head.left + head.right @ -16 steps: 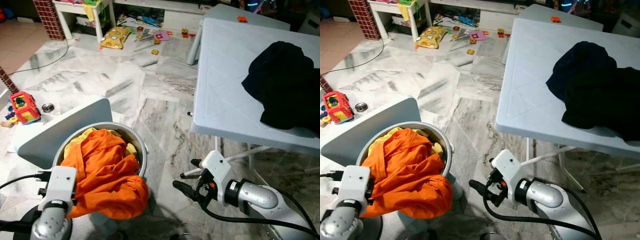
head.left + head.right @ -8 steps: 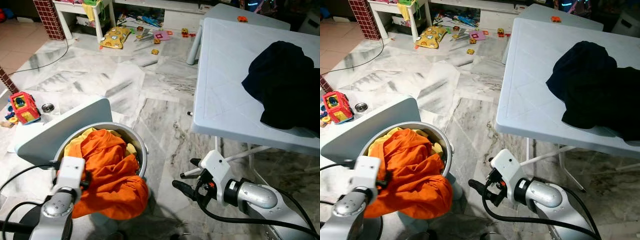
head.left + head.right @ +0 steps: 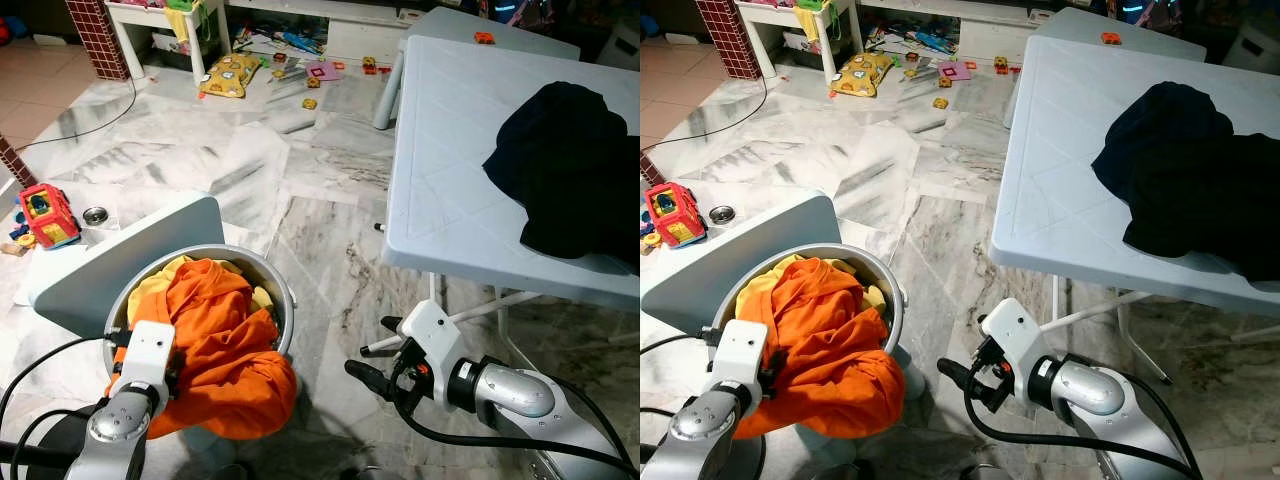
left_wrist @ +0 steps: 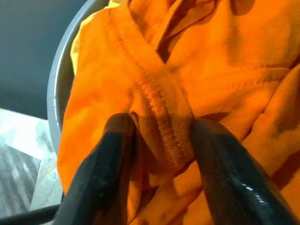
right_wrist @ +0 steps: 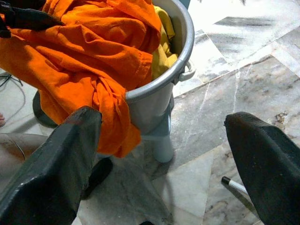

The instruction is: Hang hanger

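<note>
I am looking down at a round grey metal tub (image 3: 283,300) sitting on the grey marble floor (image 3: 300,180), and I am reaching for the cloth in that tub. A big crumpled orange cloth (image 3: 225,350) is filling the tub and spilling over the rim nearest to me, with a bit of yellow cloth (image 3: 160,280) peeking out behind it. My left gripper (image 4: 157,136) is pushing into the orange cloth at the near side of the tub. Its 2 black fingers (image 4: 112,154) are partly open, sitting on both sides of a thick stitched fold, and I cannot tell if they are squeezing it yet. My right gripper (image 3: 375,350) is hanging low to the right of the tub, above the floor, with its fingers spread wide and holding nothing. Further right of the tub, a pale blue plastic table (image 3: 450,150) is carrying a heap of dark navy cloth (image 3: 565,165). I cannot see a hanger. To the left of the tub, a small red toy (image 3: 45,215) is lying on the floor.
</note>
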You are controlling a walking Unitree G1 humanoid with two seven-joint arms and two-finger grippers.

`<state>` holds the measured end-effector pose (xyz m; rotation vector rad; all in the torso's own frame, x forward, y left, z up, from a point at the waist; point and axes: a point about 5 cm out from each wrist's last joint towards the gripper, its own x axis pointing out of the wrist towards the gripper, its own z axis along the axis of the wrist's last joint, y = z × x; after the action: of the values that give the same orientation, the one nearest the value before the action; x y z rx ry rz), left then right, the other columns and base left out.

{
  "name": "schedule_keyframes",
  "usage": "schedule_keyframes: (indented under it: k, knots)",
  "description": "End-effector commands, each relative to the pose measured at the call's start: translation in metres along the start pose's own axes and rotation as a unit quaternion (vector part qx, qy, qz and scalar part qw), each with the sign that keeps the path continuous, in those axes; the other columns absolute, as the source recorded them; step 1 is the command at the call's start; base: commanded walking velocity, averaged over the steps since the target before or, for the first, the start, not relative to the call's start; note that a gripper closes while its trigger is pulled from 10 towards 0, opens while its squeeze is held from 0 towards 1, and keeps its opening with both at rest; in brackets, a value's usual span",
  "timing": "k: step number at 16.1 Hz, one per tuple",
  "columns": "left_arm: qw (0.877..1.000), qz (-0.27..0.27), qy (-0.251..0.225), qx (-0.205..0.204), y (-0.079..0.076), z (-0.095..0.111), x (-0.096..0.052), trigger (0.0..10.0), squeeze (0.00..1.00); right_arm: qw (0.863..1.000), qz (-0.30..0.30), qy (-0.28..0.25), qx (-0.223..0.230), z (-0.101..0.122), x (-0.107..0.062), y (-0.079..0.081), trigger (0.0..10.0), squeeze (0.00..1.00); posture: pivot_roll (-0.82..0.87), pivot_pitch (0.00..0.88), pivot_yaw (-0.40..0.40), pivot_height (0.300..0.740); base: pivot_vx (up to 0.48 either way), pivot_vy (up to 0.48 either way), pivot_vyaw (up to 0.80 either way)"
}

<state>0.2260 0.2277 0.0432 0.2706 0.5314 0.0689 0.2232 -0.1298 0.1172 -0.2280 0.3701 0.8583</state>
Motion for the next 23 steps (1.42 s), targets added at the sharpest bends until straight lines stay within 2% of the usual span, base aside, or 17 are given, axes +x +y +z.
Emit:
schedule_keyframes:
  k: [1, 4, 5, 8, 11, 13, 14, 15, 16, 18, 23]
  knots:
    - [1.000, 0.012, 0.000, -0.008, 0.002, -0.001, -0.004, 0.0, 0.00, 1.000, 0.007, 0.004, -0.003, -0.002, 0.000, 0.002, 10.0, 0.00, -0.13, 0.161, -0.053, 0.740, 0.000, 0.000, 0.00]
    - [0.998, 0.043, -0.026, -0.033, 0.003, 0.011, -0.009, 0.0, 0.00, 1.000, 0.007, 0.005, -0.004, -0.003, 0.001, 0.002, 10.0, 0.00, -0.13, 0.161, -0.058, 0.740, 0.000, 0.000, 0.00]
    - [0.995, 0.063, -0.056, -0.060, 0.006, 0.021, -0.010, 0.0, 0.00, 1.000, 0.007, 0.005, -0.005, -0.003, 0.001, 0.001, 10.0, 0.00, -0.14, 0.161, -0.060, 0.740, 0.000, 0.000, 0.00]
    - [0.984, 0.080, -0.116, -0.109, 0.011, 0.039, -0.012, 0.0, 0.00, 1.000, 0.007, 0.006, -0.008, -0.003, 0.001, 0.000, 10.0, 0.00, -0.14, 0.160, -0.062, 0.740, 0.000, 0.000, 0.00]
    - [0.986, 0.088, -0.102, -0.100, 0.013, 0.035, -0.012, 0.0, 0.00, 1.000, 0.007, 0.006, -0.009, -0.003, 0.001, 0.001, 10.0, 0.00, -0.13, 0.160, -0.061, 0.740, 0.000, 0.000, 0.00]
    - [0.985, 0.089, -0.110, -0.100, 0.010, 0.037, -0.014, 0.0, 0.00, 1.000, 0.006, 0.005, -0.009, -0.003, 0.001, 0.000, 10.0, 0.00, -0.13, 0.159, -0.060, 0.740, 0.000, 0.000, 0.00]
    - [0.985, 0.092, -0.115, -0.090, 0.009, 0.040, -0.015, 4.6, 0.00, 1.000, 0.006, 0.005, -0.009, -0.003, 0.001, 0.000, 10.0, 0.00, -0.13, 0.158, -0.060, 0.740, 0.000, 0.000, 0.00]
    - [0.985, 0.087, -0.108, -0.104, 0.002, 0.041, -0.018, 10.0, 0.33, 1.000, 0.006, 0.005, -0.009, -0.003, 0.001, 0.000, 10.0, 0.00, -0.13, 0.157, -0.060, 0.740, 0.000, 0.000, 0.00]
    - [0.988, 0.072, -0.094, -0.102, -0.007, 0.039, -0.021, 10.0, 1.00, 1.000, 0.007, 0.005, -0.009, -0.003, 0.002, 0.000, 10.0, 0.00, -0.13, 0.157, -0.059, 0.740, 0.000, 0.000, 0.00]
    - [0.993, 0.045, -0.076, -0.075, -0.018, 0.032, -0.024, 10.0, 1.00, 1.000, 0.008, 0.006, -0.008, -0.003, 0.003, 0.000, 10.0, 0.00, -0.13, 0.158, -0.062, 0.740, 0.000, 0.000, 0.00]
    - [0.996, 0.046, -0.029, -0.071, -0.009, 0.015, -0.017, 10.0, 1.00, 1.000, 0.010, 0.007, -0.004, -0.005, 0.003, 0.002, 10.0, 0.00, -0.13, 0.166, -0.059, 0.740, 0.000, 0.000, 0.00]
